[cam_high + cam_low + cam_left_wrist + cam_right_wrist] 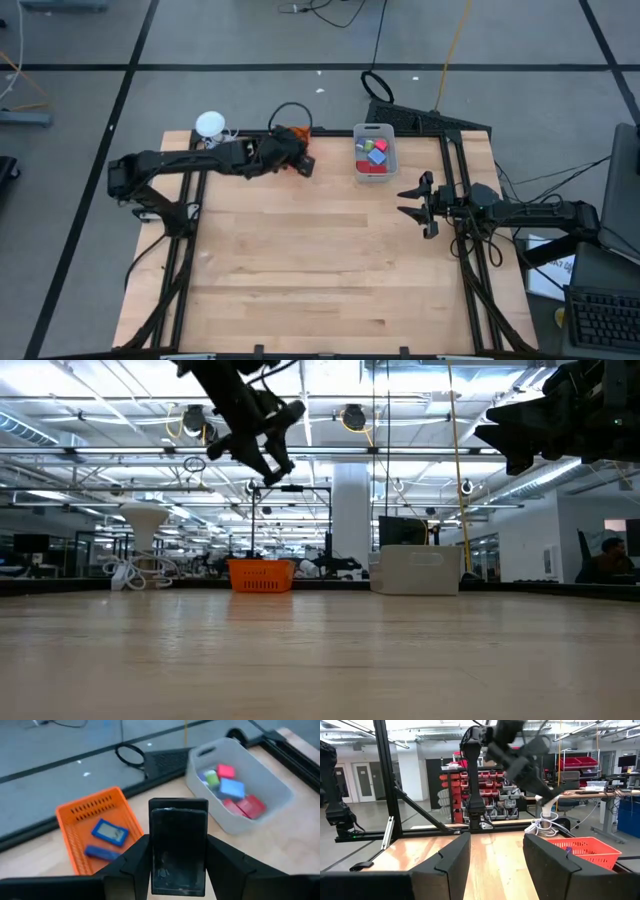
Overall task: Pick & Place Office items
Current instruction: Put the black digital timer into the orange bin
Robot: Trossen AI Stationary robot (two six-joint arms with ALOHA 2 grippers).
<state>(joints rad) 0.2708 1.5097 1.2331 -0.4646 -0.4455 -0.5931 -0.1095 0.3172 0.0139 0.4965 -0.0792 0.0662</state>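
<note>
My left gripper (300,163) hangs over the table's far edge, close to the orange bin (100,832), shut on a black flat rectangle (179,845). In the orange bin lie a blue-framed flat piece (110,831) and a blue block (101,852). The clear grey bin (270,780) to its right holds red, pink, blue and green pieces (232,787). My right gripper (412,200) waits open at the table's right side, with nothing between its fingers. My left gripper pinches the black rectangle by its two long sides (152,855) between its two fingers. The fingers slant down toward the far edge and lie along the piece, whose far end (178,804) reaches past the fingertips. It is lifted clear of the table and the bins.
A white round gadget (210,125) with a coiled cable stands at the far left corner. A dark frame (445,125) runs along the far and right edges. Bare wood (320,260) fills the middle and near part of the table.
</note>
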